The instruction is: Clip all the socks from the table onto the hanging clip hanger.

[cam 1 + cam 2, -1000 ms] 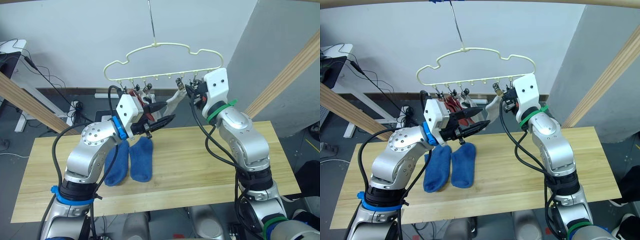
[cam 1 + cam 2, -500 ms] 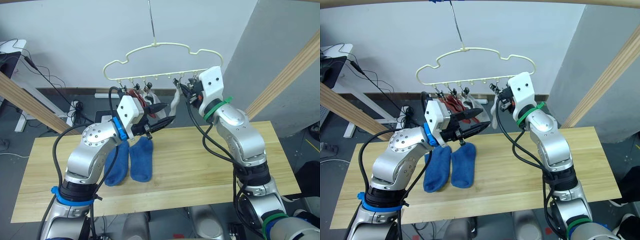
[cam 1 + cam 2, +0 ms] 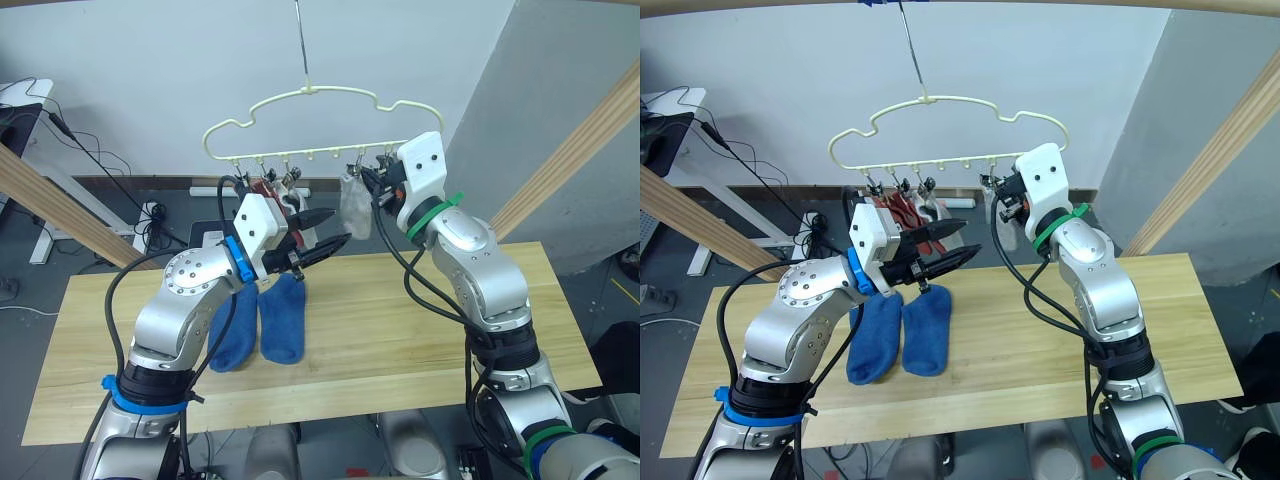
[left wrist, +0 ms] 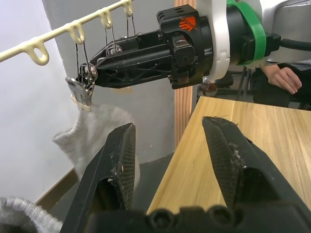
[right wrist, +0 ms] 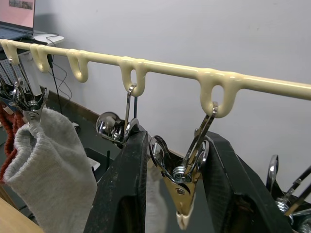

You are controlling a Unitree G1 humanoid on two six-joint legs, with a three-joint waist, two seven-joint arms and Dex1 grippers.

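The pale yellow clip hanger (image 3: 310, 92) hangs above the table (image 3: 400, 330). Two red socks (image 3: 268, 192) and a grey sock (image 5: 48, 160) dangle from its left clips. Another grey sock (image 3: 355, 207) hangs straight down from a clip further right. My right gripper (image 3: 368, 180) is up at that row, open, its fingers either side of a bare metal clip (image 5: 182, 194). My left gripper (image 3: 338, 226) is open and empty just below and left of the hanging grey sock. Two blue socks (image 3: 233, 335) (image 3: 283, 320) lie side by side on the table under my left arm.
Thick wooden poles slant up on the left (image 3: 50, 200) and right (image 3: 570, 160) of the table. Cables and a desk leg sit on the floor at the back left. A person's hand (image 4: 284, 80) rests beyond the table's right edge.
The grey sock, earlier stretched sideways up to my right gripper, now hangs straight from its clip. My right gripper shifted slightly left along the clip row. The left arm barely moved.
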